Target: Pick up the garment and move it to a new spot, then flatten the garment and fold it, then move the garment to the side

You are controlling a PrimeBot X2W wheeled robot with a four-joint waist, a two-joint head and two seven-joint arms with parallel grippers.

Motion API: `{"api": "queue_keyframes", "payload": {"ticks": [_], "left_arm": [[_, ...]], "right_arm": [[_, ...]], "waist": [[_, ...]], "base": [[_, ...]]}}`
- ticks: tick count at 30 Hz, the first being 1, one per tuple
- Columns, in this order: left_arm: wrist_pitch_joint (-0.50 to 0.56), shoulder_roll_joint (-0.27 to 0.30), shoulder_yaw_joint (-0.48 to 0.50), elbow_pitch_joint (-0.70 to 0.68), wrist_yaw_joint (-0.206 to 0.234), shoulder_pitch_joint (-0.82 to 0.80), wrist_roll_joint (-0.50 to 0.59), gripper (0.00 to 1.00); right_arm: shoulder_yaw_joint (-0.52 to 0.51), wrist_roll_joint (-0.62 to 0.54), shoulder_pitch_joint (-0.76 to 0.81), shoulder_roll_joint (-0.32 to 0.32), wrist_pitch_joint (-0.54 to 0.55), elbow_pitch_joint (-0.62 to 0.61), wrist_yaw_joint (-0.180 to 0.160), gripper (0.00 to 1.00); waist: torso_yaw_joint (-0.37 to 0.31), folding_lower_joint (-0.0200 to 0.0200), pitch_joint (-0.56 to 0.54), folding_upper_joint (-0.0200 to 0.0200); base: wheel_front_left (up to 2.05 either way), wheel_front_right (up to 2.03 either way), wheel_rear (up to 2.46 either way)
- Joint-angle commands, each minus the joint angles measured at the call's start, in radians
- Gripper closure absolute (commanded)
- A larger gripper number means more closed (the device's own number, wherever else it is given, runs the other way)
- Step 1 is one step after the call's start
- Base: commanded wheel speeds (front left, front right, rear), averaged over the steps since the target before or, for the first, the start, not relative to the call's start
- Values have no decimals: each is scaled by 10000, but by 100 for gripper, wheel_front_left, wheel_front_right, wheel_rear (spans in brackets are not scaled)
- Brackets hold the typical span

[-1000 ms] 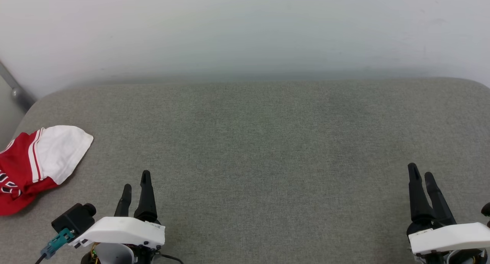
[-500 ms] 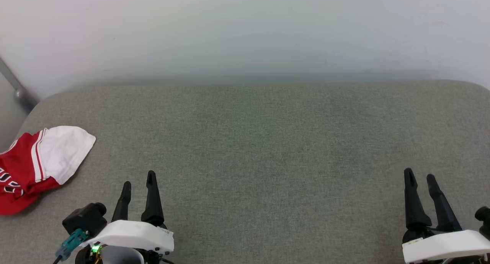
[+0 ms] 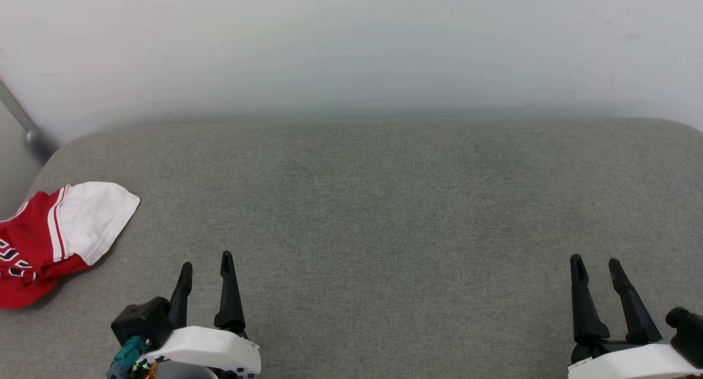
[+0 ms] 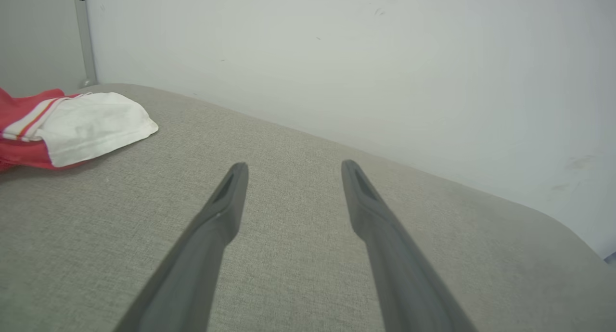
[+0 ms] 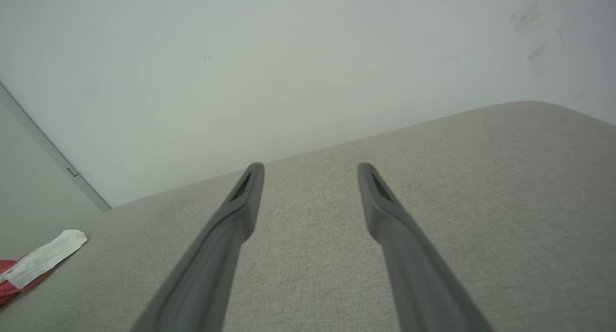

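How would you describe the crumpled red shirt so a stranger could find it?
Start at the wide grey fabric cushion below the white wall. At its left edge lies the bunched red garment. Its white sleeve with red-and-white striped trim sets it apart from the plain grey around it.

The shirt [image 3: 33, 247] is red with a white sleeve, red-and-white stripe trim and black, white-edged lettering. The worktop [image 3: 384, 203] is plain grey woven cloth, and the wall [image 3: 351, 49] is off-white. The left hand [image 3: 206, 259] and right hand [image 3: 595, 259] have black fingers [image 3: 230, 296] and white shells. The left one's plug [image 3: 127, 350] is teal.
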Motion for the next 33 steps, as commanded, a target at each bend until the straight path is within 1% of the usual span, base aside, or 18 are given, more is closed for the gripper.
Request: {"api": "queue_keyframes", "payload": {"ticks": [1, 8, 21, 33], "left_arm": [[-90, 76, -40, -99, 39, 56, 252, 0], [-264, 69, -134, -133, 91, 113, 922, 0], [-552, -32, -246, -326, -152, 250, 1966, 0], [-791, -201, -125, -322, -257, 395, 2799, 0]], "right_arm": [[15, -269, 21, -3, -91, -154, 0, 0], [28, -908, 193, -2, -260, -251, 0, 0], [68, -1924, 386, 2, -546, -471, 0, 0], [70, -2727, 570, 4, -790, -636, 0, 0]], "waist": [[1, 0, -4, 0], [21, 0, -21, 0], [108, 0, -26, 0], [181, 0, -31, 0]], "base": [[0, 0, 0], [0, 0, 0], [0, 0, 0], [0, 0, 0]]}}
